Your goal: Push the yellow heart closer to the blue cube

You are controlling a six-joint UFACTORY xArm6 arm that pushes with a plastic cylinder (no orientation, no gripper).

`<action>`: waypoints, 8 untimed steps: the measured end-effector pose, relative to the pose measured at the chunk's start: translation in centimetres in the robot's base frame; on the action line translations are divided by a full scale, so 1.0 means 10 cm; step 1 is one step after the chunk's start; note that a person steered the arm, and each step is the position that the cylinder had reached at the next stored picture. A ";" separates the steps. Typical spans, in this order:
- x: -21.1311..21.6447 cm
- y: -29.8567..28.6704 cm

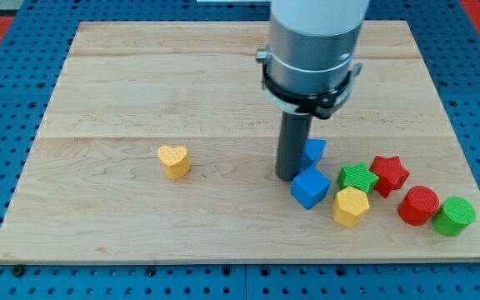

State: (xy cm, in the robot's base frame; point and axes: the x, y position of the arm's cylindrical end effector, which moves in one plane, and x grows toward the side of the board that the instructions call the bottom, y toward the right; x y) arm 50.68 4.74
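Alone at the view's left of centre, the yellow heart [173, 161] sat on bare counter [98, 92], well apart from every other block. My tip [288, 177] rested on the far side of the gap, just beside the blue cube [310, 187] and on its upper left, with a second blue block [313, 152] partly hidden behind the rod. No gripper was fitted; the arm ended only in the rod, so nothing was held.

Risk lay mainly in where the tip stood. Any sideways start from there would likely have knocked the blue cube into the yellow hexagon [350, 206] and green star [357, 177] touching it, shifting the target itself. A push on the heart also called for the tip to get round to its left side; crossing straight over would probably have driven it further away. Its lobed outline could have made it spin off an off-centre push.

Counted on the counter: one yellow heart, one yellow hexagon, one blue cube, one other blue block of unclear shape, one green star, one green cylinder [454, 216], one red star [388, 174], one red cylinder [419, 205], eight blocks in all.
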 end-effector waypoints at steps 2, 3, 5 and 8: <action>-0.37 -0.16; 0.03 -0.74; 0.18 -2.26; -0.25 -0.34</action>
State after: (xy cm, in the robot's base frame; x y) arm 48.16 1.35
